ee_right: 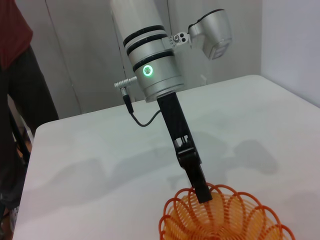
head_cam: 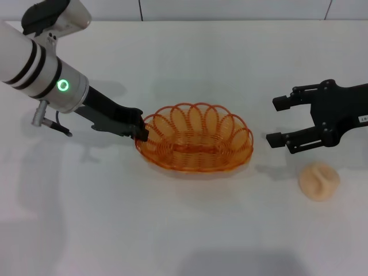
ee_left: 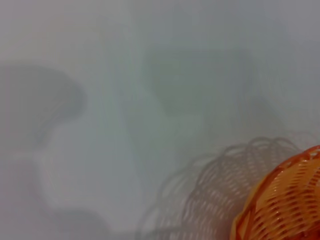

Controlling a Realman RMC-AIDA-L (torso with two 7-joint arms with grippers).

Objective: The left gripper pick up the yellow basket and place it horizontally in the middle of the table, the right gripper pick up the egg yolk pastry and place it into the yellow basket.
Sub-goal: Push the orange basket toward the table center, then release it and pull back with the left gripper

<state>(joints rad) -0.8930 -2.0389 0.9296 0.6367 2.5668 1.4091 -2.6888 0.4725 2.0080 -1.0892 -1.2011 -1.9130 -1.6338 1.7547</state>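
The yellow basket (head_cam: 195, 138) lies lengthwise across the middle of the white table (head_cam: 172, 230). My left gripper (head_cam: 140, 129) is at its left end, shut on the looped rim. The right wrist view shows this too, with a black finger (ee_right: 202, 191) over the basket's rim (ee_right: 225, 220). The left wrist view shows only a corner of the basket (ee_left: 285, 205) and its shadow. My right gripper (head_cam: 278, 121) is open and empty, hovering right of the basket. The egg yolk pastry (head_cam: 319, 180) sits on the table just in front of that gripper and to its right.
The table's far edge meets a light wall (head_cam: 230, 8). In the right wrist view a person in a red top and dark trousers (ee_right: 15, 75) stands beside the table's far corner.
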